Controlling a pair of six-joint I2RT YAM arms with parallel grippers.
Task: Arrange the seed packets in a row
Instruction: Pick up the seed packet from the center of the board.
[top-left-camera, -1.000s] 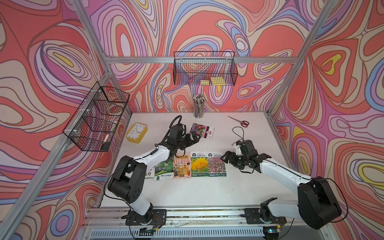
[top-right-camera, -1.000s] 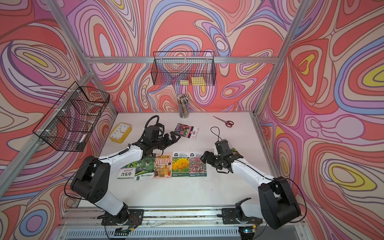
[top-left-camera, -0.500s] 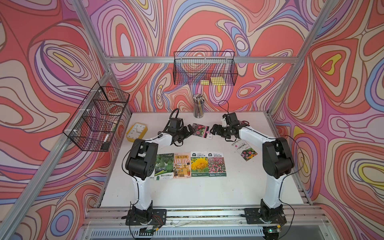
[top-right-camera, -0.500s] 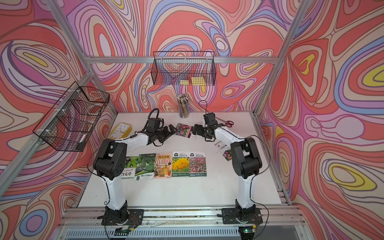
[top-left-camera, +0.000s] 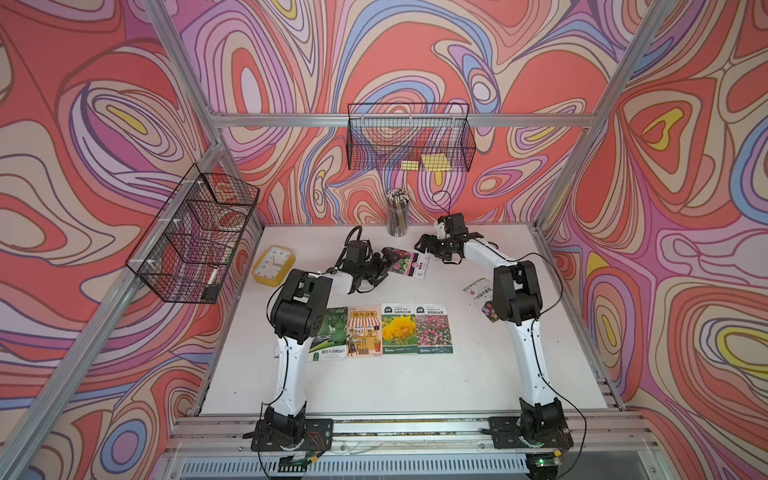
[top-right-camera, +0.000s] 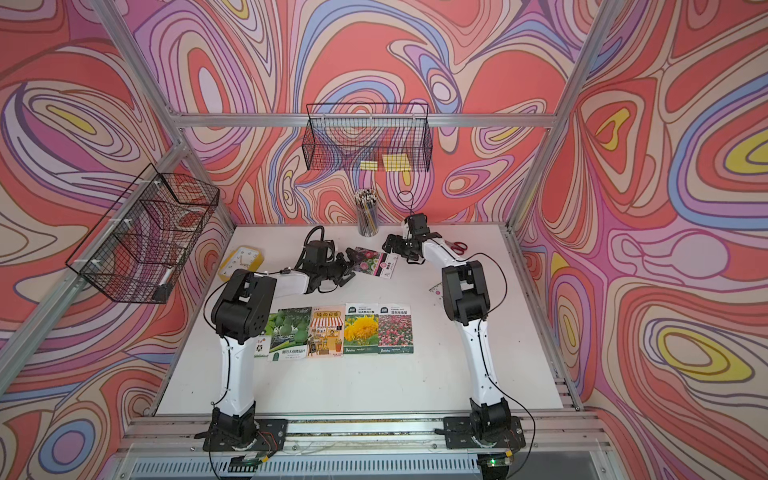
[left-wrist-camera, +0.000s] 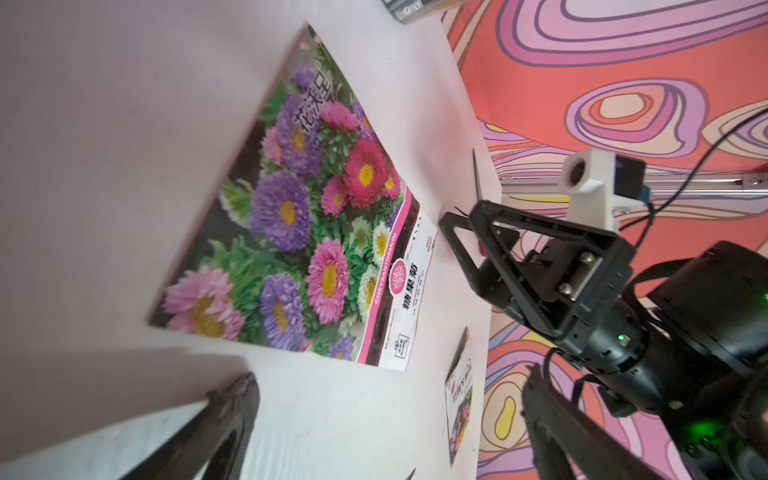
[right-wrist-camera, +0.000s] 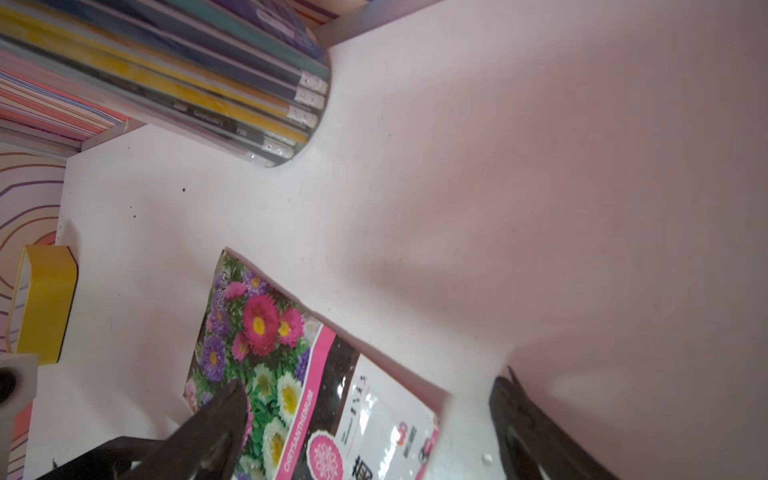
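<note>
Table (top-left-camera: 415, 386): front-centre row of seed packets at five, edge to edge: leftmost packet (top-right-camera: 262, 347) mostly behind left arm, then gourd packet (top-left-camera: 330, 332), shopfront packet (top-left-camera: 365, 332), yellow-bloom packet (top-left-camera: 399, 330), pink-bloom packet (top-left-camera: 433, 330). Swung right arm from beside the row to the table's back within the last second. Now shows a sixth packet (top-left-camera: 478, 291) lying skewed, apart from the row's right end, half hidden by right arm; already partly visible there a second ago. Converging on the seventh, aster packet (top-left-camera: 405, 262), flat near pencil cup (top-left-camera: 397, 220). Left gripper (top-left-camera: 385, 266) spread wide just short of its picture end; right gripper (top-left-camera: 429, 250) spread wide, straddling its white label end. Nothing held. Reads as two still to place, aster pick next, no grip yet.
</note>
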